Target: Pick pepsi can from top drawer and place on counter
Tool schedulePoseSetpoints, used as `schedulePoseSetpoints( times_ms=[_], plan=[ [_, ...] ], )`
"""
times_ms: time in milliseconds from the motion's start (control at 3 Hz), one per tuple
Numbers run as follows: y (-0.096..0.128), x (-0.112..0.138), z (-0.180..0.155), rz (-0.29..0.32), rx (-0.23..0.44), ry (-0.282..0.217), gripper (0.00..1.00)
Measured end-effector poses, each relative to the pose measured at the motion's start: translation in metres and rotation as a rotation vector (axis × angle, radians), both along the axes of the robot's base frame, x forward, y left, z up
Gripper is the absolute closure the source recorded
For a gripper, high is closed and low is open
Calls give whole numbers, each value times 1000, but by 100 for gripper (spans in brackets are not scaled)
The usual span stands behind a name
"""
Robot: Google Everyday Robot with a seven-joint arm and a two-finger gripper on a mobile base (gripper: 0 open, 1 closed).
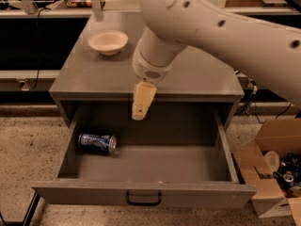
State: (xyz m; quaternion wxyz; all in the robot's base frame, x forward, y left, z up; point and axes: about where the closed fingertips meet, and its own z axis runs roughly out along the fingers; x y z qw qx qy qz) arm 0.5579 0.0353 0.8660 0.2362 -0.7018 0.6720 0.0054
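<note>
The pepsi can (97, 142) lies on its side in the left part of the open top drawer (146, 164), close to the left wall. The drawer's black handle (143, 200) is on its front. The counter (188, 72) is the grey cabinet top behind the drawer. My gripper (140, 108) hangs below the big white arm, over the drawer's back middle, above and to the right of the can. It holds nothing.
A beige bowl (108, 41) stands on the counter's back left. A cardboard box (275, 173) with clutter sits on the floor to the right of the drawer. Dark shelving runs behind the cabinet.
</note>
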Motion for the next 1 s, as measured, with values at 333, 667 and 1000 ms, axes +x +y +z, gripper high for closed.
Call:
schedulePoseSetpoints(
  times_ms=[333,667,1000],
  plan=[
    [18,-27,-15,17,113,71,0],
    [41,-60,-36,78,210,120,0],
    [58,-81,-47,143,267,129,0]
  ],
)
